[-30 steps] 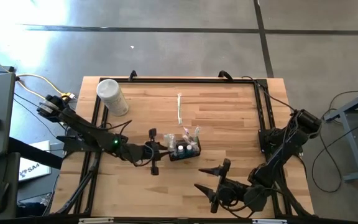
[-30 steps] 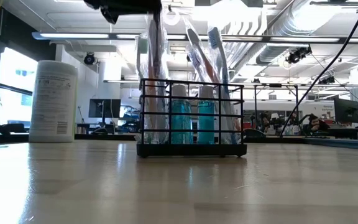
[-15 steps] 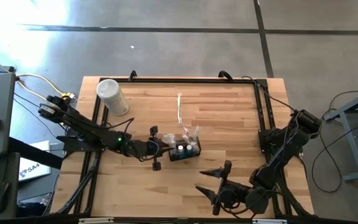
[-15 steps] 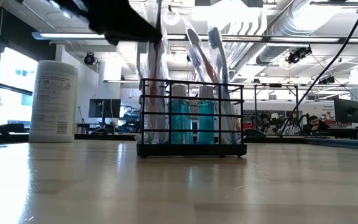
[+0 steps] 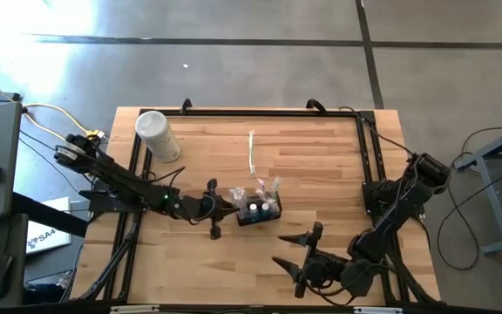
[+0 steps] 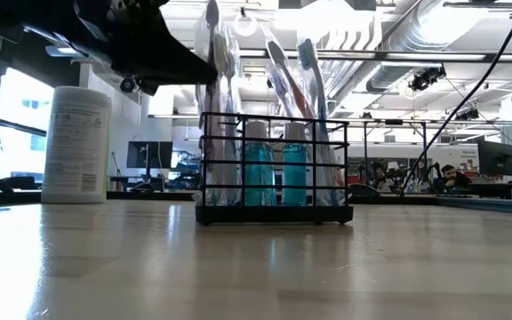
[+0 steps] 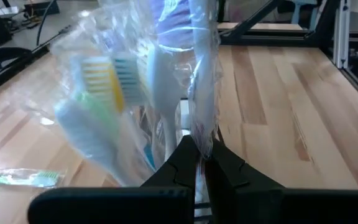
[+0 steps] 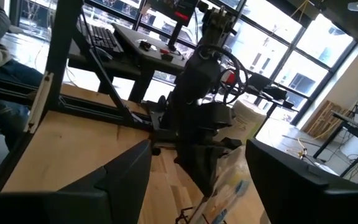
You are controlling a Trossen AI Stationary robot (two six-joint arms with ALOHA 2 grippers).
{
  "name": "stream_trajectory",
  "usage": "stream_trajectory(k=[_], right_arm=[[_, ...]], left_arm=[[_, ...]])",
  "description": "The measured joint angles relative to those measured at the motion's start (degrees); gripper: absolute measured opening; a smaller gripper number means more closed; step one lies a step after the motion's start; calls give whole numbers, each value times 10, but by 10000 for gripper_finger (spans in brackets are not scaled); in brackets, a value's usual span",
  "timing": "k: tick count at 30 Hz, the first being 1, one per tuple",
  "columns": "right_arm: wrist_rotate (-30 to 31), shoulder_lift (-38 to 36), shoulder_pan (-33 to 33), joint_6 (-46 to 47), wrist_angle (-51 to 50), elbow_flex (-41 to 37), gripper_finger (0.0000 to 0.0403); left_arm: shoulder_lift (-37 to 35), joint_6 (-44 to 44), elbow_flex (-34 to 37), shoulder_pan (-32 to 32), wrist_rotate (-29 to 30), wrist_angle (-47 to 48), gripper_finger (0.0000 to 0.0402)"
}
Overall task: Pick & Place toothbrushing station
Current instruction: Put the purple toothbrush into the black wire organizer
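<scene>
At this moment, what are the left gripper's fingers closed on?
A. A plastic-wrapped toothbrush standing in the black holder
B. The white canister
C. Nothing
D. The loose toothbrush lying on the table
A: the left gripper pinches the clear wrap of a plastic-wrapped toothbrush standing in the black holder.
</scene>
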State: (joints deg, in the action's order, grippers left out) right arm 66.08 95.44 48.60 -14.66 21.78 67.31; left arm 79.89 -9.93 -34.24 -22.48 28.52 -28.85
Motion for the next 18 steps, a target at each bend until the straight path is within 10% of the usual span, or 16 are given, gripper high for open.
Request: stream_trajectory(k=[18], right_arm=[[0,0,-7,-2,-2,0,254]], left_arm=[[43,-24,0,0,32,-15,131]])
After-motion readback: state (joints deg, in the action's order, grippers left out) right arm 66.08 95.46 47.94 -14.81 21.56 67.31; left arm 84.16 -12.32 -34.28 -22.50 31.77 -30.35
